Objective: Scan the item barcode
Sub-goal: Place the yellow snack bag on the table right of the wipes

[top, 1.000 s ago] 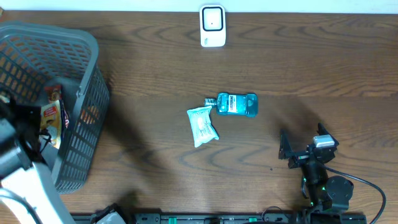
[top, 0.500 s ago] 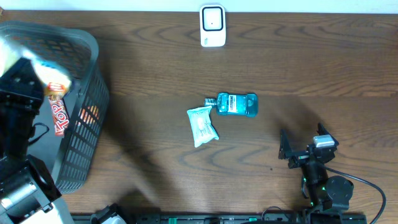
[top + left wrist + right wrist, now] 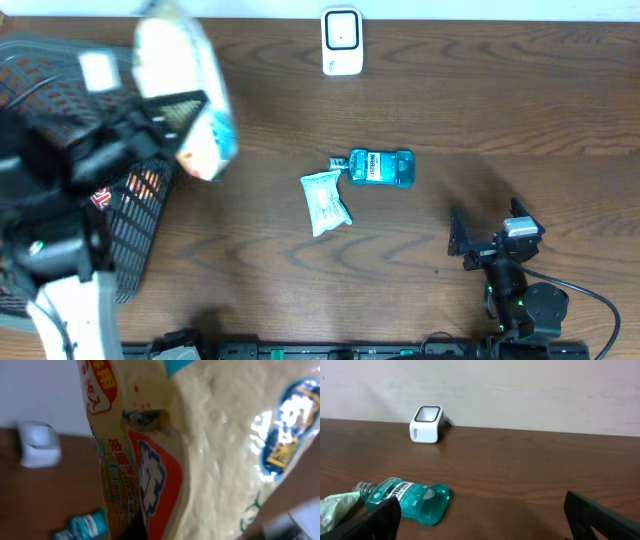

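Plainly, the left pincer [image 3: 165, 115] is clenched on a pale snack bag [image 3: 185, 90], holding it up off the counter [image 3: 450, 110] above the near rim of the grey basket [image 3: 130, 230]; the bag bulges out past the pincer toward the white scanner [image 3: 341, 41], which stands well apart from it at the counter's far edge; the right pincer [image 3: 480, 240] is held above the counter, spread wide with nothing between its fingers; ahead of it and to its left lie a teal bottle [image 3: 378, 168] and a small green-white pouch [image 3: 326, 203], just beside each other. From above, the bag is a blur; the left wrist view shows its print close up, a red-orange panel and a blue oval on cream film, with the scanner and bottle beyond it, yet hides that pincer's own fingers; the right wrist view shows both dark fingers [image 3: 375, 520] far apart, the bottle on its side, and the scanner upright beyond it.
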You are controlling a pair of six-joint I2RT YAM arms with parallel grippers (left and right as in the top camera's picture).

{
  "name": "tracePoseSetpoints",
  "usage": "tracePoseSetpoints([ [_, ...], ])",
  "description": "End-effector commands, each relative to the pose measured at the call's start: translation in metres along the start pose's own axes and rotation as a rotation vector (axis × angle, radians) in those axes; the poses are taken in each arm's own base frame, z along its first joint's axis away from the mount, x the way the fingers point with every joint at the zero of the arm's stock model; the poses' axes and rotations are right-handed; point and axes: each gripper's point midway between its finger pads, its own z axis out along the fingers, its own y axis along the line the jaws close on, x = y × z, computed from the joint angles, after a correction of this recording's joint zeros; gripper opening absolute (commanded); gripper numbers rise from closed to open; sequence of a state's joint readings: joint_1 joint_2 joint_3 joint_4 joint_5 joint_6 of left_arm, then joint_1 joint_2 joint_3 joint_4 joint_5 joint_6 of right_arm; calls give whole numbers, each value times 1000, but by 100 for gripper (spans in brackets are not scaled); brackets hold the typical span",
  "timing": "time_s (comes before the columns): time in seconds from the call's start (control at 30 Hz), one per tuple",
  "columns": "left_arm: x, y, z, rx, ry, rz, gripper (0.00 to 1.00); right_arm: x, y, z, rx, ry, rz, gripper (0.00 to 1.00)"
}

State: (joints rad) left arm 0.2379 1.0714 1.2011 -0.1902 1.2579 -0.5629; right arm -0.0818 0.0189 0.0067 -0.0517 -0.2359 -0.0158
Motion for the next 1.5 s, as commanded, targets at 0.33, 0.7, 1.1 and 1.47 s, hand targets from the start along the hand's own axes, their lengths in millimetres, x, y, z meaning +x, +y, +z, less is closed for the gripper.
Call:
tracePoseSetpoints([
  [0.33,154,111,160,-394,403,-71,8,1,0,0,0,4,-14,99],
  [0.7,280,160,223,-621,573,-50,8,1,0,0,0,4,-14,99],
  [1.1,278,144,235,-590,537,-80,80,1,0,0,0,4,-14,99],
  [1.47,218,90,218,-511,402,-19,51,1,0,0,0,4,-14,99],
])
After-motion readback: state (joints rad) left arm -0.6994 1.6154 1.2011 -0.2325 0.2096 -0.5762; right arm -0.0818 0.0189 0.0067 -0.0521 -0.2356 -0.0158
